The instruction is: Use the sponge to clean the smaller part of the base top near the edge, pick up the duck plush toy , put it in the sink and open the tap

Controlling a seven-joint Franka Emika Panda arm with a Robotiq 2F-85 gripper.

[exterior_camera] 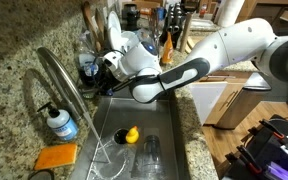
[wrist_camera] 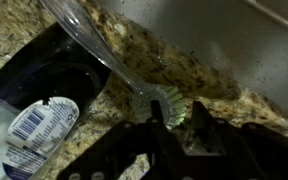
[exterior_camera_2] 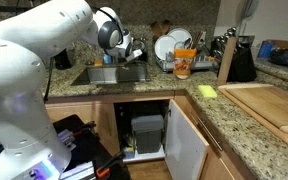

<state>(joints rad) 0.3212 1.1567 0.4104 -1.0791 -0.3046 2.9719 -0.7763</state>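
The tap (exterior_camera: 62, 78) arches over the sink (exterior_camera: 169, 125). The duck plush toy lies in the basin. My gripper (exterior_camera: 110, 64) is at the back of the sink, beside the tap; it also shows in an exterior view (exterior_camera_2: 134, 50). In the wrist view a clear dish brush (wrist_camera: 114, 60) runs down to green bristles between my fingers (wrist_camera: 176, 112), which are partly open above the base top (wrist_camera: 199, 70). An orange sponge (exterior_camera: 56, 156) lies on the base top (exterior_camera: 9, 80) by the sink's front corner.
A clear soap bottle with a blue label (exterior_camera: 59, 122) (wrist_camera: 39, 130) stands next to the tap. A glass (exterior_camera: 149, 155) sits in the sink. A dish rack with plates (exterior_camera_2: 174, 45), a knife block (exterior_camera_2: 229, 55), a yellow sponge (exterior_camera_2: 206, 91) and a cutting board (exterior_camera_2: 274, 105) are on the counter. A cabinet door (exterior_camera_2: 184, 140) stands open.
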